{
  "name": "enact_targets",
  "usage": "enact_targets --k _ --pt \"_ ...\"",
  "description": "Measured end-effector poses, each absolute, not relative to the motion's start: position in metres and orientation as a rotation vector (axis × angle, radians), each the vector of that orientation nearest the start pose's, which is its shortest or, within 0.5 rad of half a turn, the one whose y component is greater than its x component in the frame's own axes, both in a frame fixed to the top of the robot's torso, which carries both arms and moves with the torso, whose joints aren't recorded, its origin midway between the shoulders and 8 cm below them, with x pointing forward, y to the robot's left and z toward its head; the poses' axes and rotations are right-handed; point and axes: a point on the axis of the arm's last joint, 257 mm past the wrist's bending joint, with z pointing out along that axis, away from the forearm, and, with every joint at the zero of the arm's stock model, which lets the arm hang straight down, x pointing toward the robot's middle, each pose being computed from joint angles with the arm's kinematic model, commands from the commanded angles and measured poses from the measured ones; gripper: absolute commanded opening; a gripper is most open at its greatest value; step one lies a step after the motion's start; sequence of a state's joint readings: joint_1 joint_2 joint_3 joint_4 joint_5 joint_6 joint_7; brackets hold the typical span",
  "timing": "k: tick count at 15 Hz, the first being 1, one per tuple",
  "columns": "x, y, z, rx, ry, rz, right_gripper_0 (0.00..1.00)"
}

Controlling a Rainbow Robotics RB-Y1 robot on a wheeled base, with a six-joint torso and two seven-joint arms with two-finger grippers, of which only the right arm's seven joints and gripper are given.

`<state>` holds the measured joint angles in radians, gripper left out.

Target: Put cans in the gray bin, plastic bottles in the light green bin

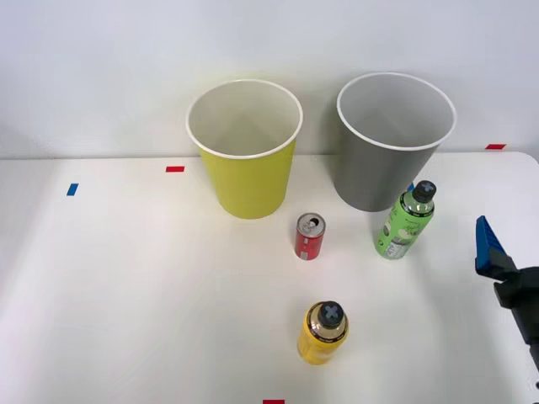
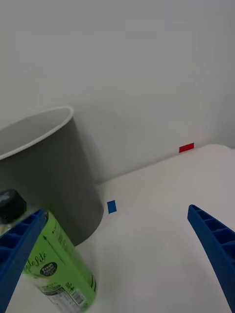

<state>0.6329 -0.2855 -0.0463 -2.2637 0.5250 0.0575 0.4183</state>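
White table [image 1: 126, 320] holds the green bottle [image 1: 404, 220]; right pincer [image 2: 117, 264] hangs spread beside it.

hand [image 2: 117, 259]: blue ribbed fingers [image 2: 215, 244] | black wrist housing [image 1: 520, 295]

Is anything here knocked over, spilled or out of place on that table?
Nothing stands out. The red can, the green bottle and the yellow bottle all stand upright on the white table, with no spill. The light green bin and gray bin stand upright side by side, holding nothing I can see.
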Motion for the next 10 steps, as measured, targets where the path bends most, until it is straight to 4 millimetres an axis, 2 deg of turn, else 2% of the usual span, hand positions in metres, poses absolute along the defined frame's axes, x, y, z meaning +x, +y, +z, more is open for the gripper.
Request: enact_targets --k 4,10 --pt "0.377 -0.339 -0.182 0.239 1.481 0.177 1.0" --pt "0.363 -0.341 -0.2 0.253 1.495 0.124 1.0"
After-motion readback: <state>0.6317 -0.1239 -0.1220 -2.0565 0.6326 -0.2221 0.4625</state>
